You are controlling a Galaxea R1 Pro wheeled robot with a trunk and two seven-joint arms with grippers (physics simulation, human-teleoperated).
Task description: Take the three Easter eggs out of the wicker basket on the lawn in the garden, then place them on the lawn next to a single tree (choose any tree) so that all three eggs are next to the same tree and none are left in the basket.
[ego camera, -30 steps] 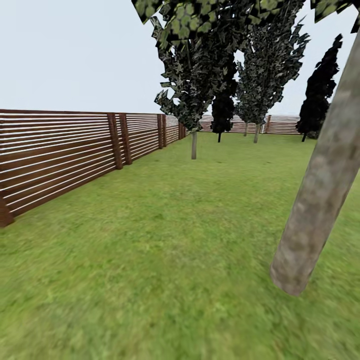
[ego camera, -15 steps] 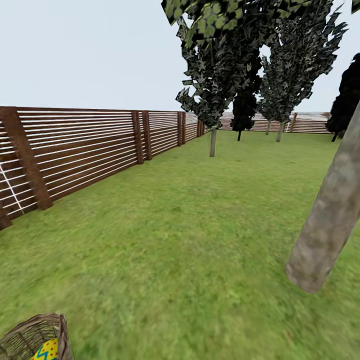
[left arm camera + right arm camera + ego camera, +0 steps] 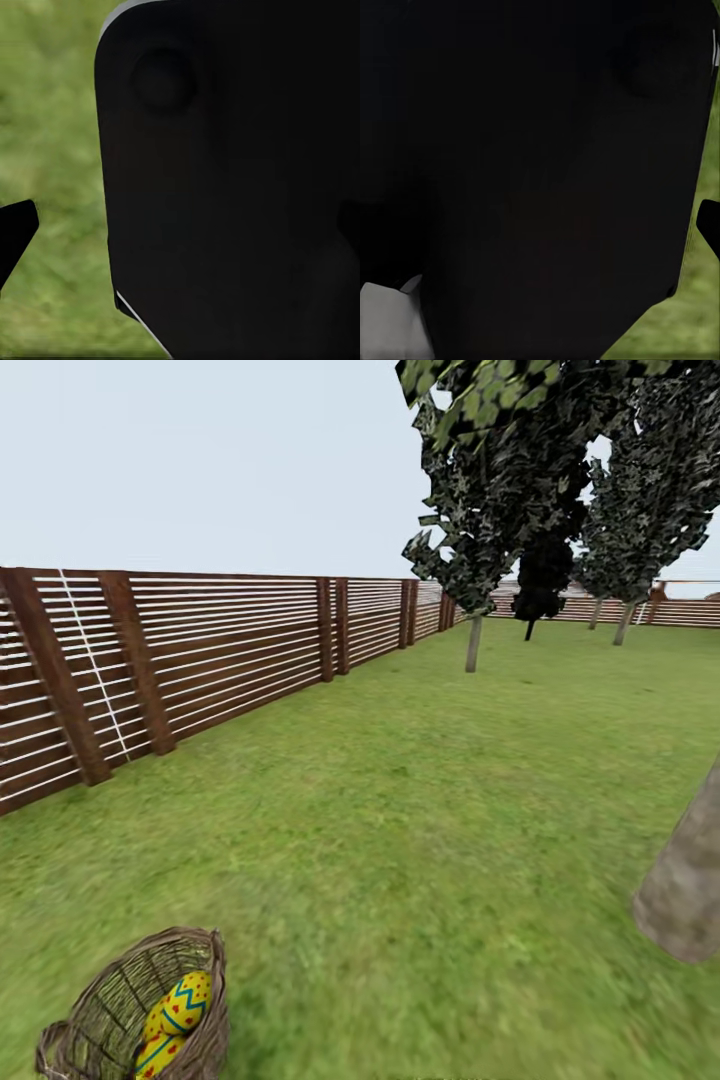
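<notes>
Basket [image 3: 140, 1015] fuller in view after camera pan; three eggs [image 3: 172, 1020] showing.

— Where's the basket [image 3: 140, 1015]?
— On the lawn [image 3: 420, 830], near left, three eggs [image 3: 178, 1005] showing inside.
— And the trunk [image 3: 685, 890]?
— Right. Fence [image 3: 200, 650] runs along the left, trees [image 3: 480, 510] behind.

Brown slatted fence [image 3: 230, 645] (horizontal boards), thin-trunked trees [image 3: 480, 510] beyond, pale overcast sky [image 3: 200, 460]
</notes>
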